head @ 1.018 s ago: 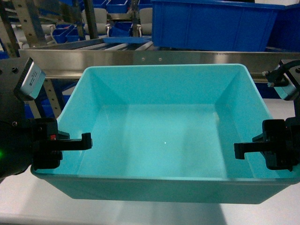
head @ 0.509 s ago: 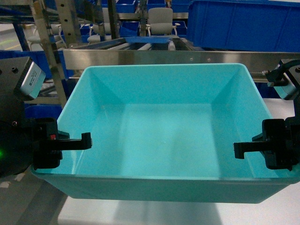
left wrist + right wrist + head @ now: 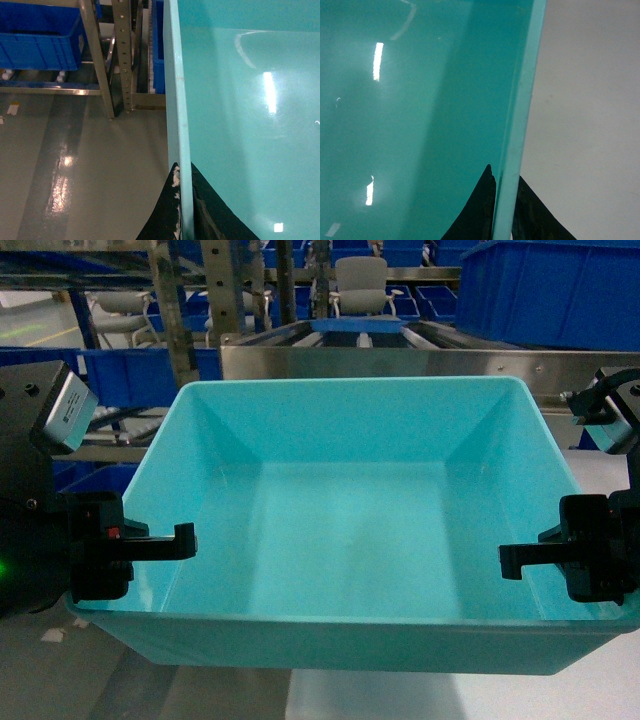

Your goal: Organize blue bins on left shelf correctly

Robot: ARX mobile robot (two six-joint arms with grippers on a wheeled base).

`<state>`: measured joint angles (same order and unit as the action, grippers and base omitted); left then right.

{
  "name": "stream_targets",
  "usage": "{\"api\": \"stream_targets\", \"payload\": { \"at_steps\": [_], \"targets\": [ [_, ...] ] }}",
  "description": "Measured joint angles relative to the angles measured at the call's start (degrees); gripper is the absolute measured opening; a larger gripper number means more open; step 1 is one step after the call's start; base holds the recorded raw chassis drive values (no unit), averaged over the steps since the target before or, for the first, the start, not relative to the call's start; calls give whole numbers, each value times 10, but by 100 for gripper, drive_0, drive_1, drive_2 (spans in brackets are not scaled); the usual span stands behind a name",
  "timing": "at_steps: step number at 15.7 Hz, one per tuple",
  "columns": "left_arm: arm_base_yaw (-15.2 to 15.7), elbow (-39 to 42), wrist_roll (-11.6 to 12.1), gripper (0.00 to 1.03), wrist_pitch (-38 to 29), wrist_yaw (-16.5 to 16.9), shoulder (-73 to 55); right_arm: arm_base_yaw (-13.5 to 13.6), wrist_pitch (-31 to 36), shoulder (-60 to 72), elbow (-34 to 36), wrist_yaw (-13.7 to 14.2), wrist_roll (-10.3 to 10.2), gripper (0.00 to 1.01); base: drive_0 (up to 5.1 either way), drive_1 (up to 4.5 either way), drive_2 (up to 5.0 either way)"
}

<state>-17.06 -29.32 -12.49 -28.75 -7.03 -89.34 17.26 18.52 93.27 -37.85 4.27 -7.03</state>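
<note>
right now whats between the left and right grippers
The turquoise bin: the left gripper and right gripper each clamp an opposite side wall, with only its empty inside between them. The head view shows this.

one turquoise bin (image 3: 350, 530), two grippers (image 3: 150, 542) (image 3: 545, 555)

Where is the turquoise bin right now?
Centre of the head view: the turquoise bin hangs between the left gripper and right gripper, before the steel shelf.

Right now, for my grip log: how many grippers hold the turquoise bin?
2. The left gripper clamps the bin's left wall; the right gripper clamps its right wall.
</note>
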Motion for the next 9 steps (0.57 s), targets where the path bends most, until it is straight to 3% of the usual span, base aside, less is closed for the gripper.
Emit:
{"api": "stream_targets", "payload": {
  "at_steps": [6, 9],
  "targets": [
    [4, 0, -2, 2, 1, -4, 0, 4, 0, 0, 0, 0, 0, 7, -491, 255, 255],
    [1, 0, -2, 2, 0, 0, 0, 3, 0, 0, 0, 1, 0, 7, -37, -37, -37]
  ]
}}
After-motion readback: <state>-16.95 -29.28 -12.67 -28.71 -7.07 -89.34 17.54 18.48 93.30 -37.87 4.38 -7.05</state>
